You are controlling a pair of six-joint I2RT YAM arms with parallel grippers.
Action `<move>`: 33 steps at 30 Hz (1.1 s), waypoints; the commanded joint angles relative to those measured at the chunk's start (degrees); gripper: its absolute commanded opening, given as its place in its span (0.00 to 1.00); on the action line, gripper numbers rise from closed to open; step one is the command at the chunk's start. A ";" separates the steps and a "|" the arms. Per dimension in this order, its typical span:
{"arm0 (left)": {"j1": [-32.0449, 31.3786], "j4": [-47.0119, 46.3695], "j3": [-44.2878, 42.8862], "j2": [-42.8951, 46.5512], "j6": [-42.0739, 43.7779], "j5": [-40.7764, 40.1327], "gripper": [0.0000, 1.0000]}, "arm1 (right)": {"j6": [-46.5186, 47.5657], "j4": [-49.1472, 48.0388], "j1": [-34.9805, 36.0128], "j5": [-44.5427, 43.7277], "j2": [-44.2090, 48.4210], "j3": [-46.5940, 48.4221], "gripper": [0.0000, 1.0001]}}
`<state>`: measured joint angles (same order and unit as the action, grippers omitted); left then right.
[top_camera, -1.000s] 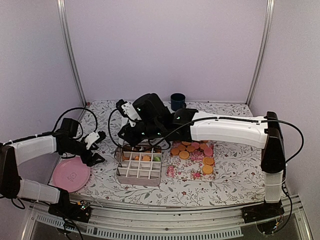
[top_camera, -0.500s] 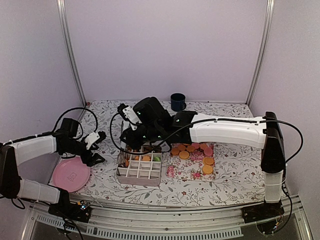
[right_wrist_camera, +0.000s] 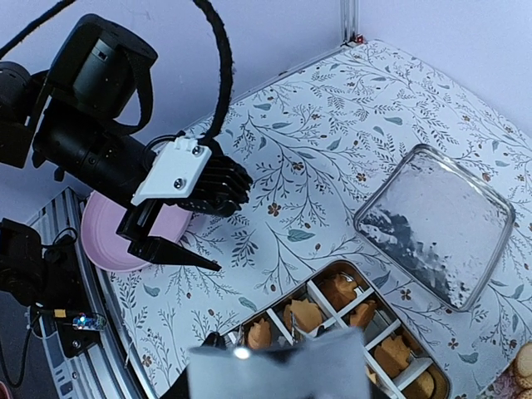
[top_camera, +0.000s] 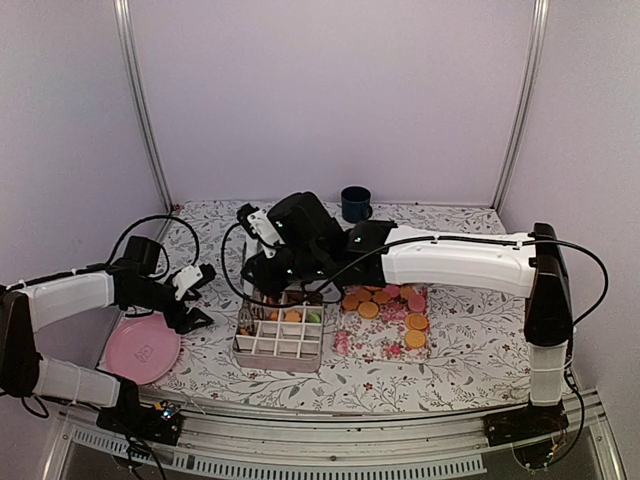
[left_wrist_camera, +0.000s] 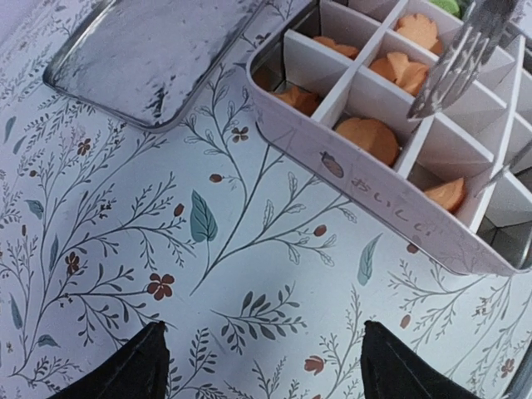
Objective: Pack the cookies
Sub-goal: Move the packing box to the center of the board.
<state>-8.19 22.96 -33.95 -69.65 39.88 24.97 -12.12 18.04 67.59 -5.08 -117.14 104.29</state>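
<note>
Right end effector (top_camera: 260, 292) had lowered over the white divided tray (top_camera: 278, 352), grip state indeterminable; left end effector (left_wrist_camera: 264, 370) stood open. Orange-tan disc cookies (top_camera: 369, 310) mostly awaited transfer on the floral cloth (top_camera: 375, 342); several already filled compartments.

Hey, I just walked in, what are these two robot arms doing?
The right gripper, its arm stretched across, is down over the white divided box, where several compartments already hold orange cookies. Whether it holds one now cannot be told. More cookies lie loose on the floral cloth right of the box. The left gripper hovers open and empty over the table between the box and the pink plate. A silver metal tray lies flat beside the box.
</note>
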 commanded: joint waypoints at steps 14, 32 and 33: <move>-12.63 -8.66 2.01 -6.31 -4.53 0.15 0.78 | -2.44 -3.33 -14.34 -11.70 30.46 -30.57 0.34; -17.55 -1.93 1.96 -3.41 -2.26 -2.31 0.77 | -2.16 -7.15 -23.50 -9.73 29.20 -38.22 0.36; -16.50 -1.35 1.92 -2.90 -1.93 -2.30 0.77 | -1.73 -7.21 -23.63 -9.73 28.53 -37.74 0.36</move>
<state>-26.89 18.35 -32.16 -75.20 36.18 23.24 -14.98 13.89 44.56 -15.53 -85.95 63.46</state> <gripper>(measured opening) 0.769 0.356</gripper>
